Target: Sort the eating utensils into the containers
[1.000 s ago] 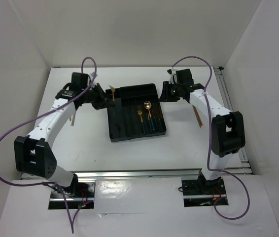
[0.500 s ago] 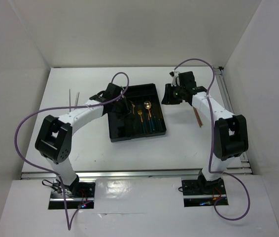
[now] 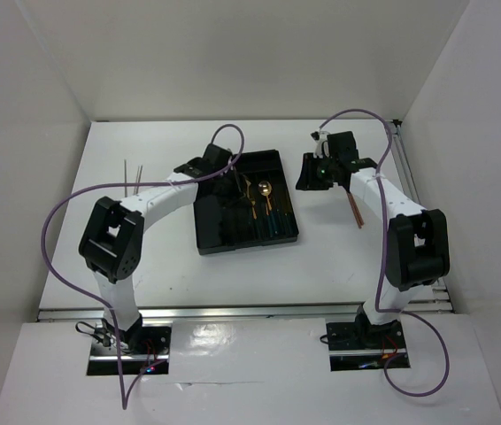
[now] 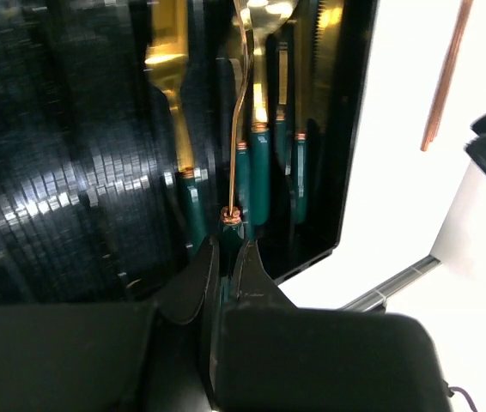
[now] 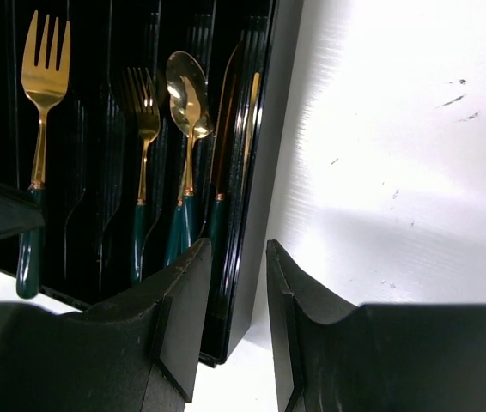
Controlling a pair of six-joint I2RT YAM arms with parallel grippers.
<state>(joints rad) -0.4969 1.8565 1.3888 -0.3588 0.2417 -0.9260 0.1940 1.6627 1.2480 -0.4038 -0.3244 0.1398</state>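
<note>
The black cutlery tray (image 3: 224, 235) lies mid-table. In it are gold utensils with green handles: spoons, a fork and a knife. The right wrist view shows a fork (image 5: 144, 112), two spoons (image 5: 183, 86) and a knife (image 5: 236, 103) in the tray's right compartments. My left gripper (image 3: 233, 173) hangs over the tray, shut on the green handle of a gold fork (image 4: 241, 112), which also shows in the right wrist view (image 5: 44, 60). My right gripper (image 3: 308, 173) is open and empty, its jaws above the table, right of the tray. Copper chopsticks (image 3: 355, 209) lie to the right, silver chopsticks (image 3: 132, 177) to the left.
White walls enclose the table on three sides. A metal rail (image 3: 410, 177) runs along the table's right edge. One copper chopstick (image 4: 446, 77) shows on the white table beyond the tray in the left wrist view.
My left arm swung right from the tray's left side to above the tray, carrying the fork. My right gripper drifted slightly right and nearer.
</note>
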